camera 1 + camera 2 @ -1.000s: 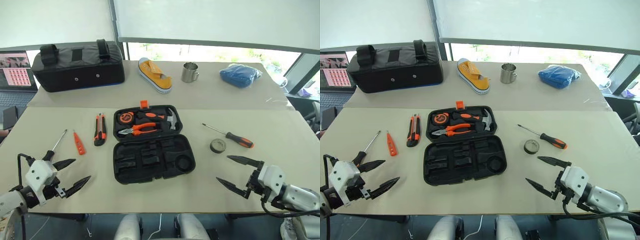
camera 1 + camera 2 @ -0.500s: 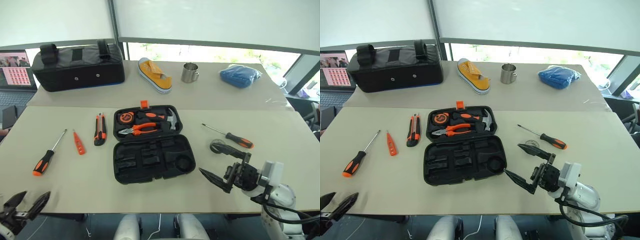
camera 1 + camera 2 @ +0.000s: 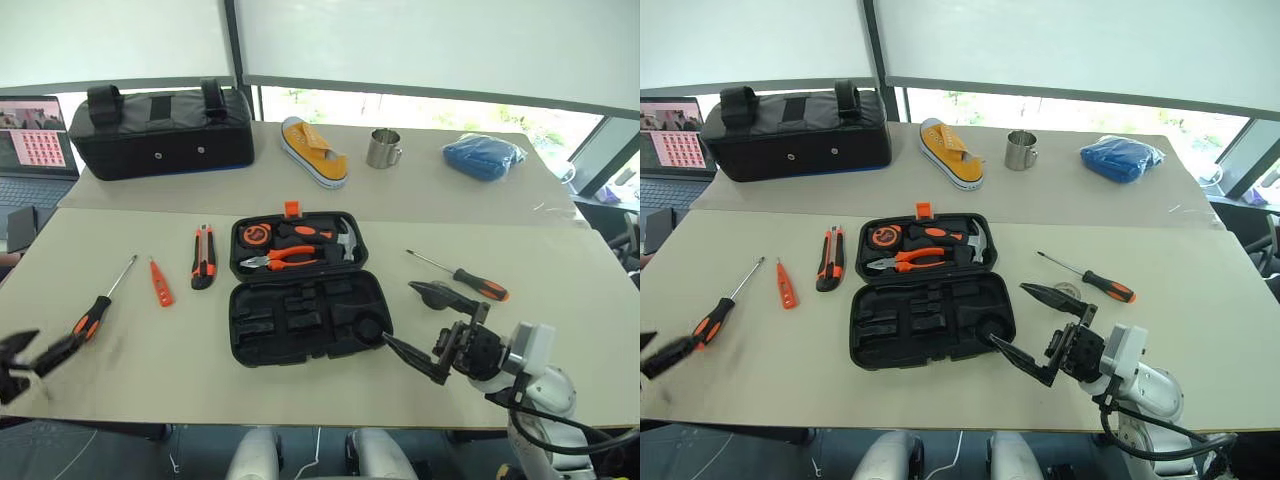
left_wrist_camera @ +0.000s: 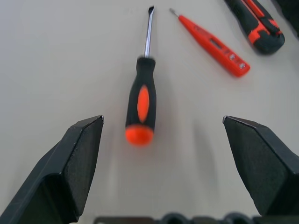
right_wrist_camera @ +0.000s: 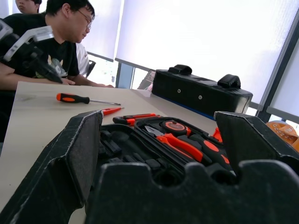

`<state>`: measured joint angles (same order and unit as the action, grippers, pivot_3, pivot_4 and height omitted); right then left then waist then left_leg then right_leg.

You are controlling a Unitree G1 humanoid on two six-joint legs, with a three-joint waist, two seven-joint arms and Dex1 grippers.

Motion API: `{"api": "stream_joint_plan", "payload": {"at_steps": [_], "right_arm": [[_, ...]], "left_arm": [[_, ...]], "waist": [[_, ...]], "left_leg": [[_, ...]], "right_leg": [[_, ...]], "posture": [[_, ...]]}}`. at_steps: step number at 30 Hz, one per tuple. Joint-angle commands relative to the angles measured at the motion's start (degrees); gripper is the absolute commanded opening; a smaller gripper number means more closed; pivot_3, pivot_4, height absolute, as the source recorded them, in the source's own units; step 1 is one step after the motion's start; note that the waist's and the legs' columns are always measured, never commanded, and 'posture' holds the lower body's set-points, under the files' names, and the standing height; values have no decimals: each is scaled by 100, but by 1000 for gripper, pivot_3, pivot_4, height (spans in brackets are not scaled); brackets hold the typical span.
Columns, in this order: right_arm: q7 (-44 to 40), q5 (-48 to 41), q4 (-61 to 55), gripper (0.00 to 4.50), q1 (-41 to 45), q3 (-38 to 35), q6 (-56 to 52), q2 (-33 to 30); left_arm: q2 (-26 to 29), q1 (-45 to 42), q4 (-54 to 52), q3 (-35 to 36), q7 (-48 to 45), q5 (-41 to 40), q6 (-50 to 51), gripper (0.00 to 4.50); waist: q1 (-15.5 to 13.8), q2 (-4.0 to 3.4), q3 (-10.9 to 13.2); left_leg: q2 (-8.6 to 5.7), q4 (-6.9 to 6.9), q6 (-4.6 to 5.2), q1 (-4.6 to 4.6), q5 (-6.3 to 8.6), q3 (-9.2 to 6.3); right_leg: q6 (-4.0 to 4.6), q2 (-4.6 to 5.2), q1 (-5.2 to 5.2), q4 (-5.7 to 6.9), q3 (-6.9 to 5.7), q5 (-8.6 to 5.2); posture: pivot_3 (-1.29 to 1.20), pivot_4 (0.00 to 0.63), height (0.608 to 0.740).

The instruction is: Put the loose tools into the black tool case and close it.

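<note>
Beige table (image 3: 560, 360), items left to right. Left gripper (image 3: 28, 355): at the left edge near the front, fingers spread wide, nothing held. Orange-and-black screwdriver (image 3: 96, 312): flat on the table just beyond that gripper, tip toward the far edge. Small orange tester (image 3: 160, 283): beside the screwdriver, apart from it. Orange-and-black utility knife (image 3: 202, 257): next along, near the case's left side. Black tool case (image 3: 305, 315): centre of the table, lying open; far half holds pliers, a tape measure and a hammer, near half has bare recesses. Right gripper (image 3: 428, 328): at the case's front right corner, fingers spread wide, nothing held. Tape roll (image 3: 1068, 293): partly hidden behind the right gripper's upper finger. Second screwdriver (image 3: 466, 279): toward the right edge, black and orange handle.
</note>
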<state>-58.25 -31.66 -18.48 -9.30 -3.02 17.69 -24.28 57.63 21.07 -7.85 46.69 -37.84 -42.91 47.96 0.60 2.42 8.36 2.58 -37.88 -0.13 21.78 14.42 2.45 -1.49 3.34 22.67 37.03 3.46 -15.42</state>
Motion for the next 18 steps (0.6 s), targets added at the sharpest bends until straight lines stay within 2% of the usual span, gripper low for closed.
{"api": "stream_joint_plan", "payload": {"at_steps": [1, 7, 13, 16, 18], "right_arm": [[115, -14, -216, 4441, 64, -50, -77, -65], [210, 45, -270, 4441, 64, -50, -110, -97], [204, 35, -294, 4441, -106, -113, -37, -159], [163, 21, -254, 4500, -192, -165, 9, -187], [121, 18, -206, 4500, -233, -189, 45, -207]], "left_arm": [[462, -694, 555, -651, 66, 173, 563, 4397], [694, -1785, 1517, -2038, -68, 797, 729, 4397], [513, -2251, 1901, -2391, -159, 1066, 689, 4397], [440, -2177, 1916, -2277, -206, 1140, 618, 3720], [403, -2097, 1896, -2186, -278, 1207, 484, 2979]], "waist": [[13, 1, 1], [79, 1, 1], [23, 1, 2], [23, 0, 2], [23, 0, 2]], "left_leg": [[-5, 0, 0, 2, 0, 1], [3, 1, -9, 29, 5, -4], [4, 1, -14, 31, 7, 22], [5, 1, -14, 29, 7, 30], [6, 1, -14, 29, 8, 31]], "right_leg": [[0, -2, 3, 1, 0, 0], [7, -12, 51, 16, 11, 4], [8, -13, 51, 17, 12, 4], [8, -11, 51, 18, 13, 4], [7, -11, 51, 17, 14, 4]], "posture": [[0, 150, 740], [0, 150, 740], [0, 150, 740], [0, 150, 740], [0, 150, 740]]}}
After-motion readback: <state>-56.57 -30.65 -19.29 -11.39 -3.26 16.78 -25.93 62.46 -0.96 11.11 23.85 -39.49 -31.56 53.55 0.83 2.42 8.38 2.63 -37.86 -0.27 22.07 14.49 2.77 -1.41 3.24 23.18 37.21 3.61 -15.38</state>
